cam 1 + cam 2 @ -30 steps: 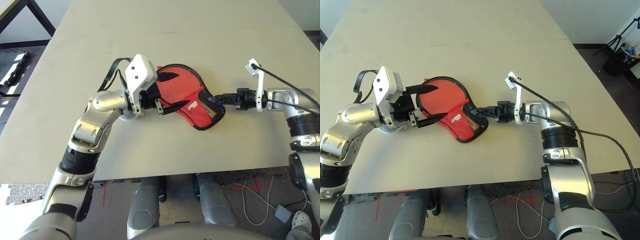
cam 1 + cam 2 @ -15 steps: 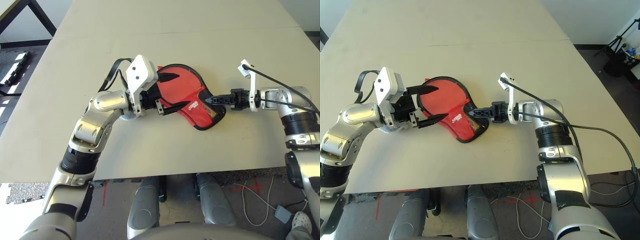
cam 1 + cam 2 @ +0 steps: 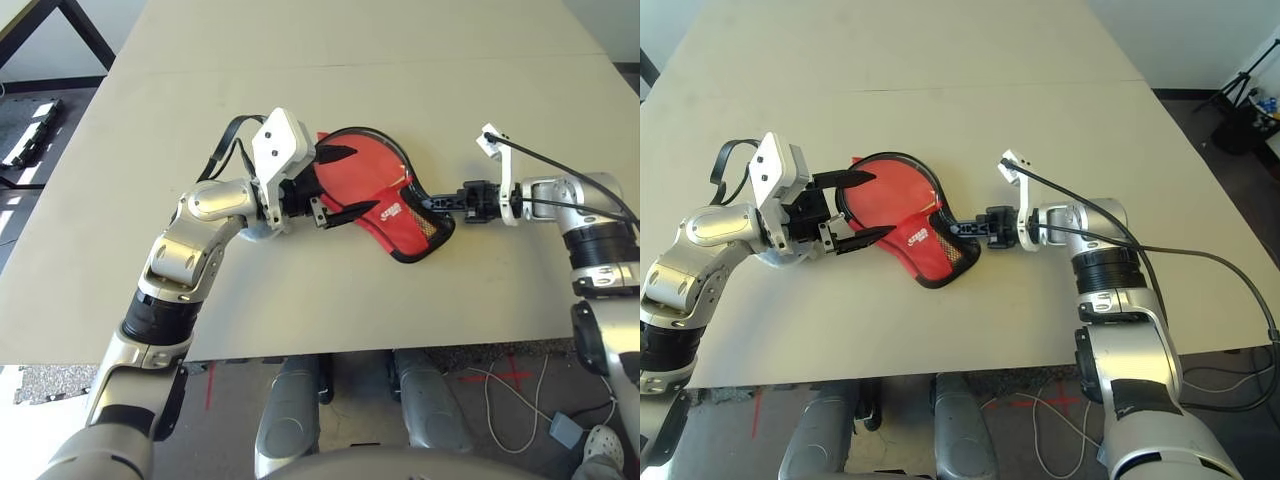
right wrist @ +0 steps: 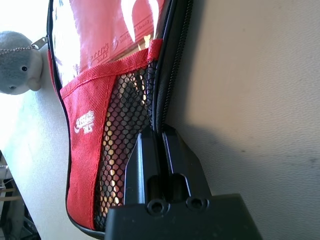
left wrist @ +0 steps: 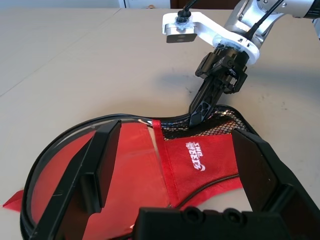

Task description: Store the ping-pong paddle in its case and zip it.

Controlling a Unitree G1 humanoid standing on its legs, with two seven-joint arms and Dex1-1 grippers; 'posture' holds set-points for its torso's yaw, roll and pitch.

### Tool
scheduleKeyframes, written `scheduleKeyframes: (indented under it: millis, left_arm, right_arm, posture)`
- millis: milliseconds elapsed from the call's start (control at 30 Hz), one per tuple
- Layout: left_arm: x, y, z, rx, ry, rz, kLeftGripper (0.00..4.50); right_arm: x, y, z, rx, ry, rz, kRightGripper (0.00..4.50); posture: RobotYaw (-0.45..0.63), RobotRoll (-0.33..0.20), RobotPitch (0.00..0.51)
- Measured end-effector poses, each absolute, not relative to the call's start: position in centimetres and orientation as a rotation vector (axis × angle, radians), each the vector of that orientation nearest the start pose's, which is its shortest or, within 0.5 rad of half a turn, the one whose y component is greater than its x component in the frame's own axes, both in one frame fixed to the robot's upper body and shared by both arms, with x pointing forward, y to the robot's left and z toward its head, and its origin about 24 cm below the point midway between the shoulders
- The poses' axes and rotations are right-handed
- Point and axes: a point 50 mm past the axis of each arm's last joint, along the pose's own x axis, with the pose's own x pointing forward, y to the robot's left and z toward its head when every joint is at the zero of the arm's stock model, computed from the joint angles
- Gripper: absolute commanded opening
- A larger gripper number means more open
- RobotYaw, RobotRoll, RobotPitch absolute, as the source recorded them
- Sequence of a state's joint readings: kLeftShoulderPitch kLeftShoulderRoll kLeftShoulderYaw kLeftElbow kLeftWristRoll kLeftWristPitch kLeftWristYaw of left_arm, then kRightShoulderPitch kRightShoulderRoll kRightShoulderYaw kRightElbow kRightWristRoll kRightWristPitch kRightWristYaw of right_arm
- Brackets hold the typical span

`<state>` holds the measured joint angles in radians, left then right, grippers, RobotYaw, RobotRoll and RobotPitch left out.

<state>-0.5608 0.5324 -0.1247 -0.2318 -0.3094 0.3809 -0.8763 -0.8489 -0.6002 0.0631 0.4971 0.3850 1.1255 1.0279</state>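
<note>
Change: right gripper (image 3: 958, 229) has gone from spread to pinched shut on the zipper edging at the case's (image 3: 385, 195) mesh-pocket end — the arm itself has barely shifted.
Left gripper: (image 3: 335, 183) wide, unchanged, its two fingers hovering over the round end of the case, gripping nothing.
Case: lies flat on the surface (image 3: 350, 60) between the two grippers, round end toward the left arm, narrow mesh end toward the right.
Paddle: cannot be made out apart from the red fabric; whether it already sits inside I cannot tell.
Key relation: the case's long axis runs roughly along the line between the grippers, and the black zipper track curves away from the right gripper around the rim toward the left one.
Judgement: the right arm is nearer the zip — any pull would have to follow that curve while the left steadies the round end.
Beside: a small grey plush (image 4: 17, 62) lies just by the case's round end.
</note>
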Motion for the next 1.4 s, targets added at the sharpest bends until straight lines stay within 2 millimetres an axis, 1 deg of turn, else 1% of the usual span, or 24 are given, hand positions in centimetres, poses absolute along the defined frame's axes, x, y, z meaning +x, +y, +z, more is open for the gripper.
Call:
scheduleKeyframes:
  millis: [67,433,833,933,1067,1400]
  left_arm:
    - [28.8,12.6,20.3,0.433,-0.19,-1.107,4.5]
    - [28.9,12.6,20.3,0.438,-0.191,-1.105,4.5]
    - [29.0,12.6,20.1,0.433,-0.187,-1.104,4.5]
    - [29.0,12.6,20.0,0.432,-0.19,-1.105,4.5]
    - [29.1,12.6,20.0,0.432,-0.191,-1.104,4.5]
    - [29.2,12.7,19.8,0.433,-0.184,-1.101,4.5]
  right_arm:
    - [33.7,-20.9,14.6,0.253,0.755,0.846,0.03]
    - [30.8,-24.8,14.8,0.233,0.805,0.822,0.03]
    - [27.9,-29.3,15.0,0.207,0.855,0.753,0.03]
    - [27.6,-29.8,14.9,0.204,0.861,0.746,0.03]
    - [27.4,-30.0,14.9,0.203,0.863,0.741,0.03]
    - [26.8,-29.7,14.7,0.211,0.869,0.762,0.03]
  posture:
    - [0.06,0.0,0.271]
    - [0.05,0.0,0.274]
    - [0.03,0.0,0.271]
    - [0.03,0.0,0.271]
    - [0.03,0.0,0.271]
    - [0.03,0.0,0.275]
